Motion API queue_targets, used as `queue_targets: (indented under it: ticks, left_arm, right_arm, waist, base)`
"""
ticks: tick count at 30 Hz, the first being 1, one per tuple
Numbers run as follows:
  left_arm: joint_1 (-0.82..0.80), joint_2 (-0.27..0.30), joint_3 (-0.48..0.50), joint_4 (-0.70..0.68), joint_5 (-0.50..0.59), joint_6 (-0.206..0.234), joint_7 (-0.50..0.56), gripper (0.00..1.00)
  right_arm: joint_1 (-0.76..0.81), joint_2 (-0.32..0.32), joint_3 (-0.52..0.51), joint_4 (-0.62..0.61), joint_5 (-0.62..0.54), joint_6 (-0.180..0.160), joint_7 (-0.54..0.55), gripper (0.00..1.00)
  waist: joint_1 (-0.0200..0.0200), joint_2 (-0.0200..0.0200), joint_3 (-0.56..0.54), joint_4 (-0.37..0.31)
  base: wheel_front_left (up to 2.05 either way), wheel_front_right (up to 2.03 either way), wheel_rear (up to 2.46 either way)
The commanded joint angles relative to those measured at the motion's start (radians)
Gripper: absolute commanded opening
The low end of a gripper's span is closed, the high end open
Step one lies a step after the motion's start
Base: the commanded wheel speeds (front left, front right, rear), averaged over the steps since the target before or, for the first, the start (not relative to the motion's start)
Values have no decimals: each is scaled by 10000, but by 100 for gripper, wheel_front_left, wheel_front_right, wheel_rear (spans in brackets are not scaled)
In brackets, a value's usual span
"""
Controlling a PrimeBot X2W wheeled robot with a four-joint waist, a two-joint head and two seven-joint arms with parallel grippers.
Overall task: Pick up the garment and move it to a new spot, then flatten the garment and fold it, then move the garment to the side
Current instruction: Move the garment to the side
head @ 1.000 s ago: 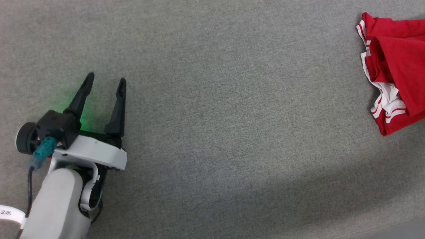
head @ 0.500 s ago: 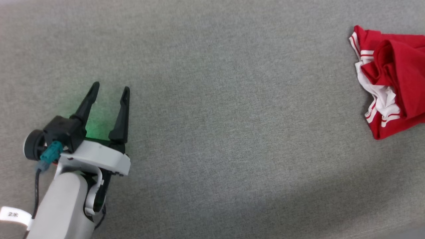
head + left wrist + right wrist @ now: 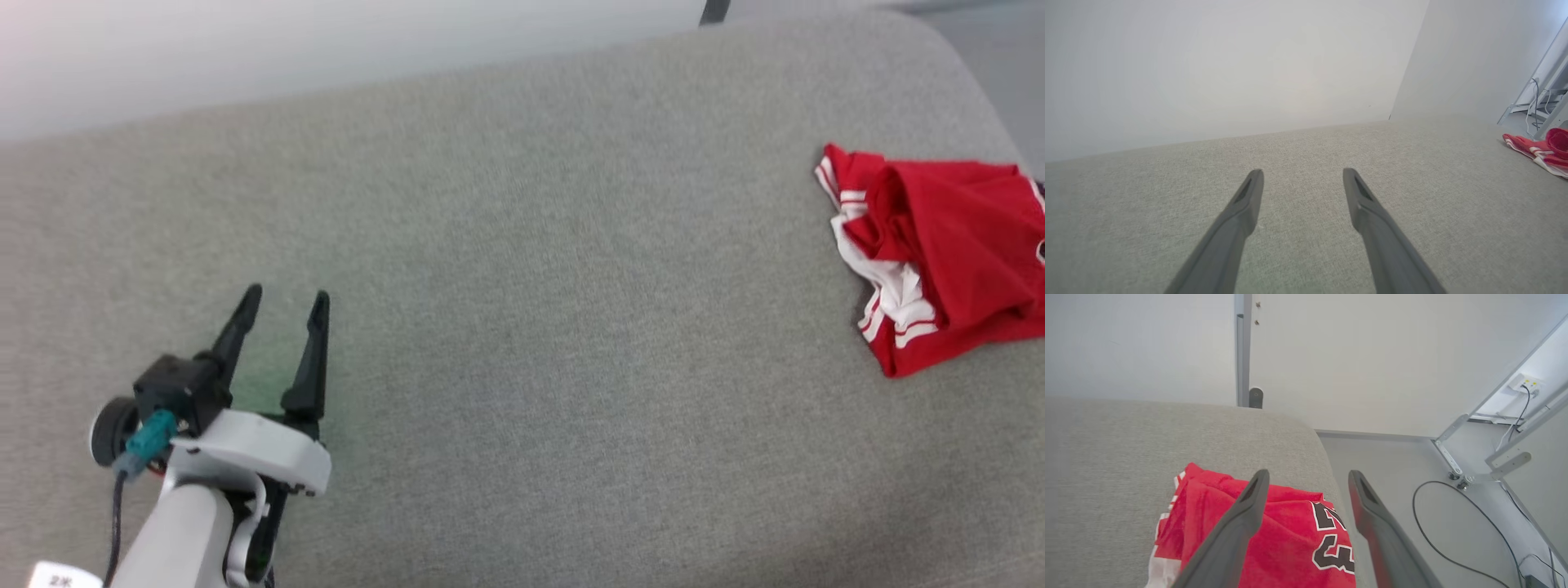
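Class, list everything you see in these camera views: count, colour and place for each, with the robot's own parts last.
garment: one, red with white trim and black numerals, bunched at the padded surface's right end
padded surface: one, grey, beneath the garment
wall: one, white, behind the surface
cable: one, black, looped on the floor past the surface's end
left gripper: one, dark, open, empty, over the surface's left part
right gripper: one, dark, open, well above the garment
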Motion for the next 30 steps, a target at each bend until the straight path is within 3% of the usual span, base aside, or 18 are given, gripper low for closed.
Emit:
queue_targets:
  ticks: [1,16,30]
  left_arm:
    - [214,-39,42,72,-75,20,-63,100]
    - [1556,-156,573,264,-62,308,-164,100]
    - [2571,-303,1419,-372,112,564,-155,100]
  right_arm:
    - [263,91,92,-98,62,-12,-213,100]
    - [2554,637,-214,-1128,417,-12,-1567,100]
    - [5501,1724,-2831,-2697,-617,-12,-1726,100]
  waist:
    - [0,-1,-871,260]
    - [0,-1,-2729,1219]
    - [0,-1,-3364,2452]
  base:
    - [0,0,0]
    - [0,0,0]
    - [0,0,0]
